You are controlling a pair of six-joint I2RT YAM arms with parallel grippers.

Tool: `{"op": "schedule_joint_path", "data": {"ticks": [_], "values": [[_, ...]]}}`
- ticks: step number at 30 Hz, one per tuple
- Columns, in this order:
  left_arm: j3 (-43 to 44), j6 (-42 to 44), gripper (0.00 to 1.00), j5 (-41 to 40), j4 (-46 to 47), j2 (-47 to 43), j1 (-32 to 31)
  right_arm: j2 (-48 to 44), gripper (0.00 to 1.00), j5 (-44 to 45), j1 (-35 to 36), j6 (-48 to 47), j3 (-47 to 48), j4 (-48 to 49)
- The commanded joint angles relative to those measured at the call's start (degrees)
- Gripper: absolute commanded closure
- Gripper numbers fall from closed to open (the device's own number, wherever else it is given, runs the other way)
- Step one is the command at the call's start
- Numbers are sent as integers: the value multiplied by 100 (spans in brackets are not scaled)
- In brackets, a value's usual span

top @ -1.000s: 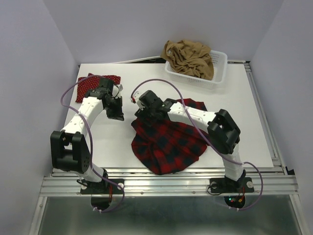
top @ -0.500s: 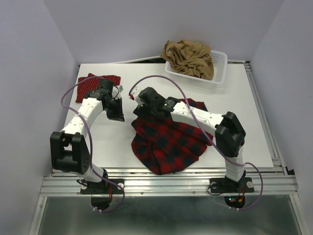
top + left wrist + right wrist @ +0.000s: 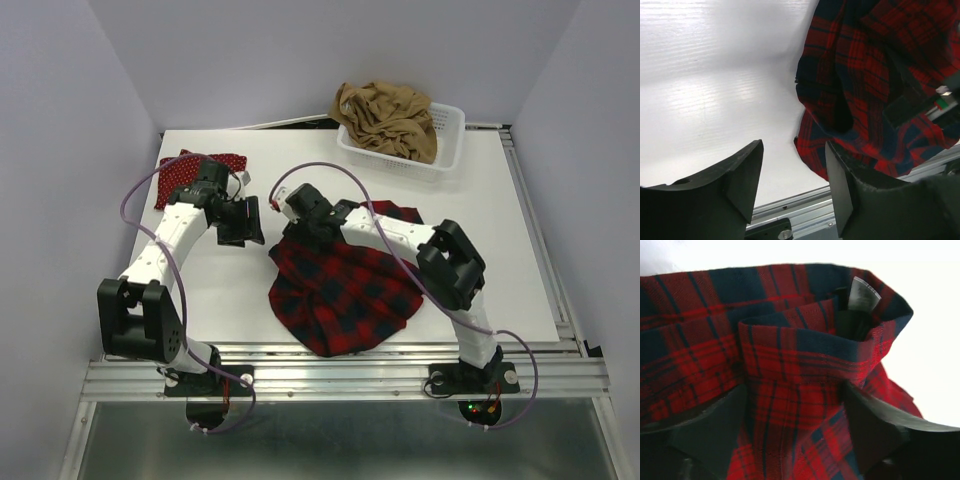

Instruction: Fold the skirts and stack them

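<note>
Opened within the last second, my left pincer [image 3: 248,220] hangs empty just left of the plaid skirt [image 3: 345,290], which lies spread on the worktop [image 3: 500,230]; my right pincer [image 3: 795,390], wide, straddles the skirt's raised far-left fold, so I judge it nearer for the grab

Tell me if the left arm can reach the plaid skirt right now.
Probably yes: the left arm hangs with its jaws open just beside the plaid skirt, at its left edge, with only bare table between them.
</note>
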Motion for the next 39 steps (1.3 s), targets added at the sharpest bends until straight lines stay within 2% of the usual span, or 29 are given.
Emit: {"op": "schedule_joint_path", "data": {"ticks": [1, 2, 3, 4, 7, 11, 17, 21, 24, 25, 27, 28, 31, 35, 39], "values": [[-3, -67, 32, 252, -19, -254, -23, -2, 37, -459, -16, 88, 333, -114], [-11, -93, 32, 287, -19, -306, -23, -10, 45, -459, -16, 105, 376, -132], [-64, -154, 31, 357, -36, -333, -23, -36, 61, -450, -16, 123, 429, -123], [-99, -190, 29, 393, -54, -342, -32, -72, 69, -450, -16, 141, 464, -123], [-143, -304, 29, 551, -54, -281, -146, -168, 86, -433, -16, 176, 666, -150], [23, -375, 28, 551, 7, -78, -480, -212, 99, -336, -16, 132, 842, -167], [226, -541, 27, 700, 95, 335, -700, -248, 99, -266, -183, 176, 887, -158], [-11, -621, 28, 639, 244, 519, -850, -335, 99, -266, -305, 255, 922, -150], [6, -612, 39, 639, 289, 756, -841, -441, 99, -266, -420, 325, 931, -158], [67, -560, 52, 595, 262, 800, -832, -528, 99, -257, -490, 334, 913, -158], [173, -507, 68, 516, 227, 871, -753, -625, 99, -283, -604, 413, 896, -150], [260, -463, 84, 472, 166, 871, -718, -756, 99, -336, -675, 448, 878, -150], [384, -279, 100, 411, 43, 810, -482, -1055, 99, -624, -1209, 641, 869, -150], [1024, -15, 100, 112, -124, 845, -51, -1573, 99, -1205, -1764, 835, 773, -27], [2375, 809, 100, -703, 164, 933, 91, -2092, 99, -2108, -2807, 1168, 606, 341]]}}
